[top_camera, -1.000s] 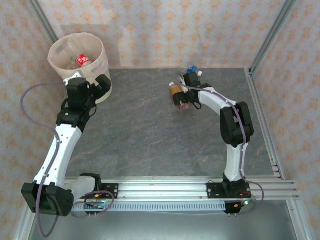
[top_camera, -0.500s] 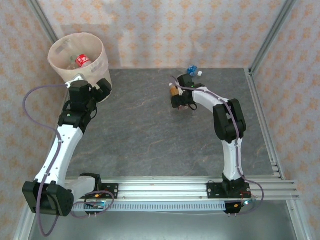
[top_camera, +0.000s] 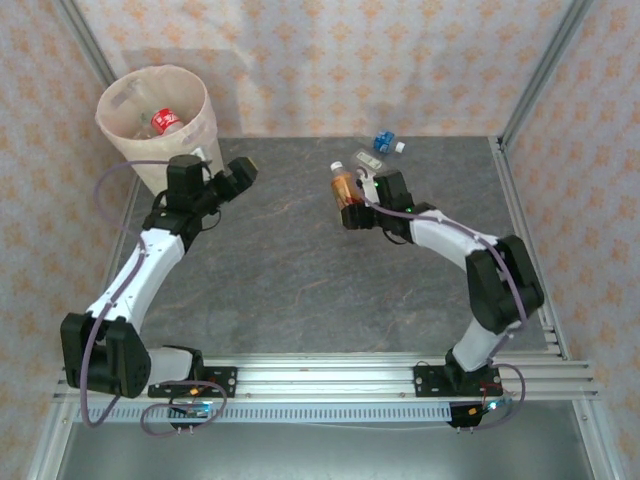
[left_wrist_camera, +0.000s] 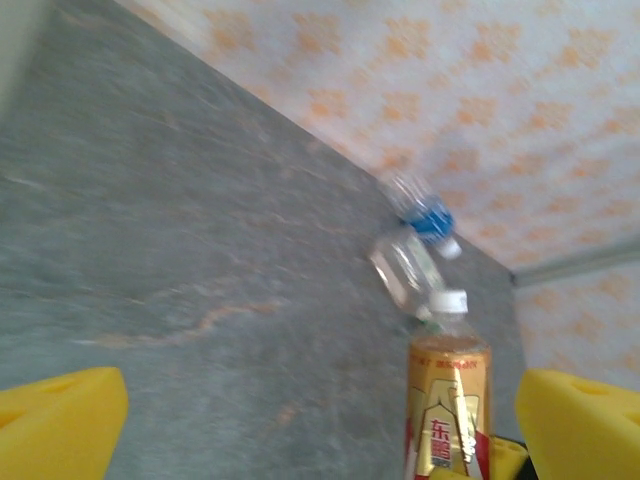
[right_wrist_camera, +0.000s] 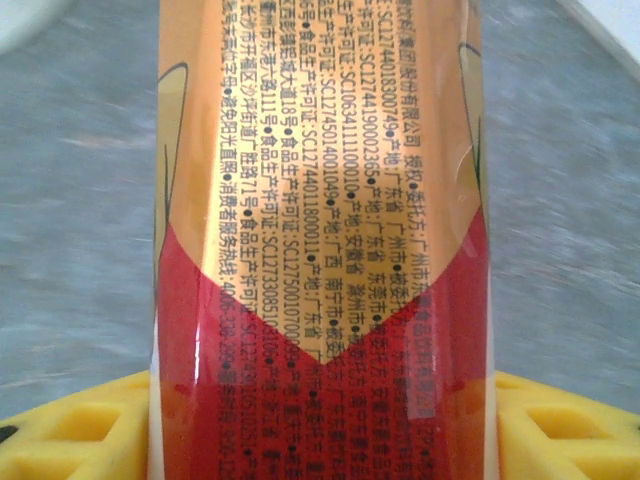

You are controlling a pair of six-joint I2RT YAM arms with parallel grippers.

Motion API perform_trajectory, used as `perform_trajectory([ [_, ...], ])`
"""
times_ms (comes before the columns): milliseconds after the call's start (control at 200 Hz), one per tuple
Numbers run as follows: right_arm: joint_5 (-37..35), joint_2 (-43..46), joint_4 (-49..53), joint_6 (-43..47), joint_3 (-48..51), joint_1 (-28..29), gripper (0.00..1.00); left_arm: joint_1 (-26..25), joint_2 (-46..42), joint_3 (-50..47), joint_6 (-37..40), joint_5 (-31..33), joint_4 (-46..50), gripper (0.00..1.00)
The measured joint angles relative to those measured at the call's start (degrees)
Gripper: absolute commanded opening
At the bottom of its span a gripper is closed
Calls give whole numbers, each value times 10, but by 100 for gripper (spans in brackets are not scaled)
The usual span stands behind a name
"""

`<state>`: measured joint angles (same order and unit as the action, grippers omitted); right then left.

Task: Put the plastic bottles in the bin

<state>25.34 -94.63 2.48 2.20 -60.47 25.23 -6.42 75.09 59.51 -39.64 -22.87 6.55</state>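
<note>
Step in hand: pickup of the orange-labelled bottle (top_camera: 344, 186) by the right claw (top_camera: 356, 212). That bottle is held tilted a bit back of the worktop (top_camera: 300, 280) centre, toward the far edge. Right wrist view has the bottle (right_wrist_camera: 320, 240) between the yellow pads (right_wrist_camera: 75, 425), label touching both sides, so I read it as grasping the bottle. Left claw (top_camera: 232, 176) is released, jaws wide, hovering near the far-left corner just beside the bin (top_camera: 150, 112), nothing in it.

Next move, my guess: lift the bottle, carry it across to the bin at the far-left corner, drop it in over the rim, or hand over to the left arm.

Counts:
- Bottles on the worktop: 3, namely the orange one, a clear bottle (left_wrist_camera: 405, 268), and a blue-label bottle (top_camera: 385, 142) near the far edge.
- In the bin: 1 red-label bottle (top_camera: 165, 122) visible, more could be hidden.
- Bins: 1.
- Claws: 2.
</note>
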Motion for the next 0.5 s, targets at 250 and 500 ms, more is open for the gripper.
perform_trajectory([
  [250, 111, 25, -128, -78, 43, 33, 55, -95, 90, 16, -31, -53, -59, 100],
  [500, 157, 25, -178, -108, 43, 58, 55, -138, 148, 56, -41, -54, -73, 100],
])
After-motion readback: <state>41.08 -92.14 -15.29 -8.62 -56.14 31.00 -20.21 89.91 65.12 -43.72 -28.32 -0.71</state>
